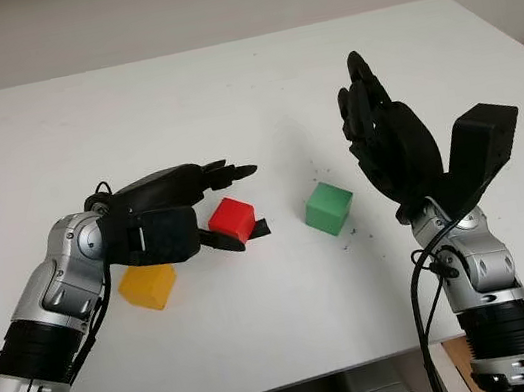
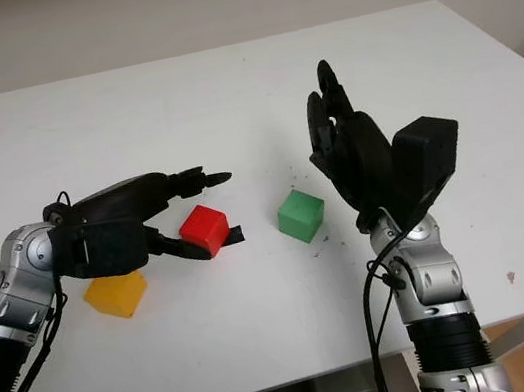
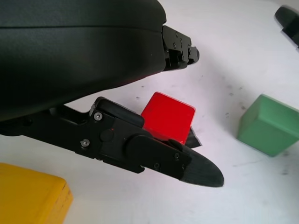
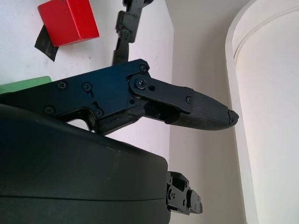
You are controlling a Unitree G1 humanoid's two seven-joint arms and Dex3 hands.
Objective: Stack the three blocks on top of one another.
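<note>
**A:** On the white table (image 1: 223, 91), what do the three blocks look like?

**B:** All three are small cubes with smooth, matte faces and slightly softened edges. The red block (image 1: 233, 218) sits near the middle, with a scrap of black tape (image 1: 262, 228) on the tabletop touching its right side. The green block (image 1: 329, 207) stands apart to its right, turned a little so a corner points forward. The yellow block (image 1: 148, 285) lies to the left and nearer the robot, partly under the left forearm. None is stacked; each rests on the table by itself.

**A:** And the left hand?

**B:** The left hand (image 1: 205, 206), black hard plastic with screwed joints, is around the red block. Its upper fingers (image 1: 227, 173) reach out above and beyond the cube, and the lower finger (image 3: 187, 165) passes along the cube's near side. The fingers are spread wide open, so the block is not gripped.

**A:** The right one?

**B:** The right hand (image 1: 379, 130) is raised above the table to the right of the green block, holding nothing, unclenched, well clear of all three cubes.

**A:** Anything else on the surface?

**B:** Small dark specks are scattered on the white top around the green block.
</note>
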